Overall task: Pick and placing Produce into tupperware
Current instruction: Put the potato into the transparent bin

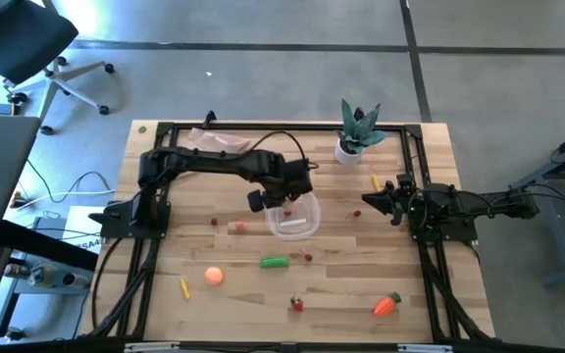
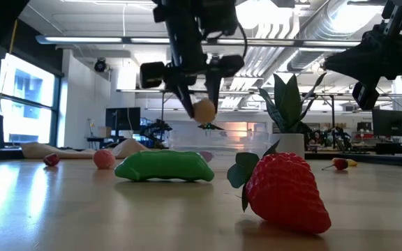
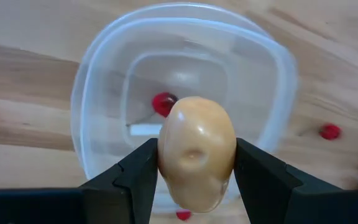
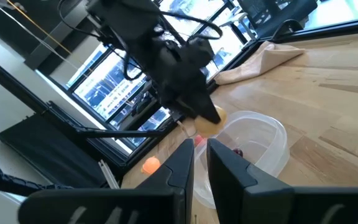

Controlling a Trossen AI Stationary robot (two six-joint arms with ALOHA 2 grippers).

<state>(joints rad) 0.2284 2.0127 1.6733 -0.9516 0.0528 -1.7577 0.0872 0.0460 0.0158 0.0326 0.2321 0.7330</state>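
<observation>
My left gripper (image 1: 281, 199) hangs over the clear tupperware (image 1: 295, 217), shut on a tan potato-like produce piece (image 3: 197, 152). In the low view the piece (image 2: 204, 109) hangs well above the tabletop. A small red piece (image 3: 163, 104) shows inside the tupperware's outline (image 3: 278, 68). A green pepper (image 1: 274, 262), an orange ball (image 1: 214, 277), a strawberry (image 1: 296, 304) and a carrot (image 1: 387, 305) lie loose on the near half of the table. My right gripper (image 1: 369, 199) waits at the table's right side, shut and holding nothing. My left gripper pinches the tan piece between its two fingers, one on each of its opposite sides (image 3: 160, 155). The fingers (image 3: 135, 180) come from above and point steeply down. The piece is lifted clear and hangs over the tupperware's opening.
A spiky plant in a white pot (image 1: 356, 132) stands at the far right, and a beige cloth (image 1: 219, 142) lies at the far edge. Small yellow pieces (image 1: 184, 287) (image 1: 376, 182) and a pink piece (image 1: 237, 226) lie scattered. A black frame (image 1: 263, 126) borders the table.
</observation>
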